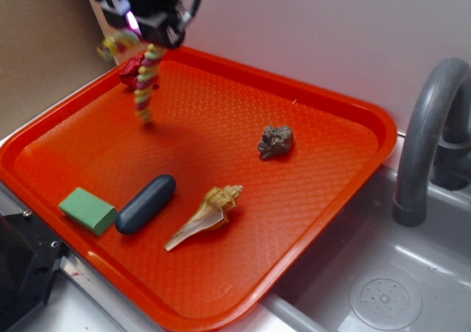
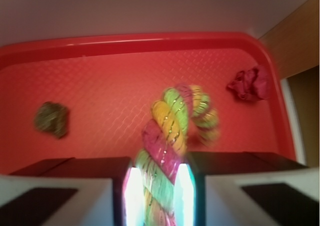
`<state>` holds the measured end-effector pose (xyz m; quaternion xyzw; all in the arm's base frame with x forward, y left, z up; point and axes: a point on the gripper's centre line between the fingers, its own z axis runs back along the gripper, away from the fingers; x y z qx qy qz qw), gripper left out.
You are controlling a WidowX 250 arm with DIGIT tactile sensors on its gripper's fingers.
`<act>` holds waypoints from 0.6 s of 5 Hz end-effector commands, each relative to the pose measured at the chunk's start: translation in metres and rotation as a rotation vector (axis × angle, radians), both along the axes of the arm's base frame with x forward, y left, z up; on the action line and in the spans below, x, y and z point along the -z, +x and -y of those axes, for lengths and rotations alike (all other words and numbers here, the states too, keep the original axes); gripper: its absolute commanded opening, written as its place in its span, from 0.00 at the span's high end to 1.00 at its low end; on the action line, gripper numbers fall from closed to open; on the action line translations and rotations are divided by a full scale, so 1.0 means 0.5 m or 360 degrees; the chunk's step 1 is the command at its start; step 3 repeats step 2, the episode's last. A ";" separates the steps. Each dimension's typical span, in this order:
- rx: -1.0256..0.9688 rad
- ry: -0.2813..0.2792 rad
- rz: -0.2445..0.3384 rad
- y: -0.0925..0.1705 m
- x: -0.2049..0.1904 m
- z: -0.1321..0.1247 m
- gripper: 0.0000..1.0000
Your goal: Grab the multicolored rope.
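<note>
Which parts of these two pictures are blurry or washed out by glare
Exterior view: the multicolored rope hanging from the gripper is motion-smeared, while the seashell and rock stay sharp. Wrist view: the whole frame is soft, the rope's far end most blurred, and the lit finger pads beside the rope glare to near white.

A pale wall (image 1: 316,30) backs a steel sink (image 1: 383,288) with a grey faucet (image 1: 427,126).
</note>
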<state>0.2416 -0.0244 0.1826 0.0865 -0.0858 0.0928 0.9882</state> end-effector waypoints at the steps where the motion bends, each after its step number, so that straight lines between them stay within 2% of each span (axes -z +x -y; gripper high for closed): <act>1: 0.0028 -0.0023 0.0244 -0.017 -0.159 0.000 1.00; 2: -0.0003 0.0009 0.0313 -0.025 -0.189 0.000 1.00; 3: -0.0003 0.0009 0.0313 -0.025 -0.189 0.000 1.00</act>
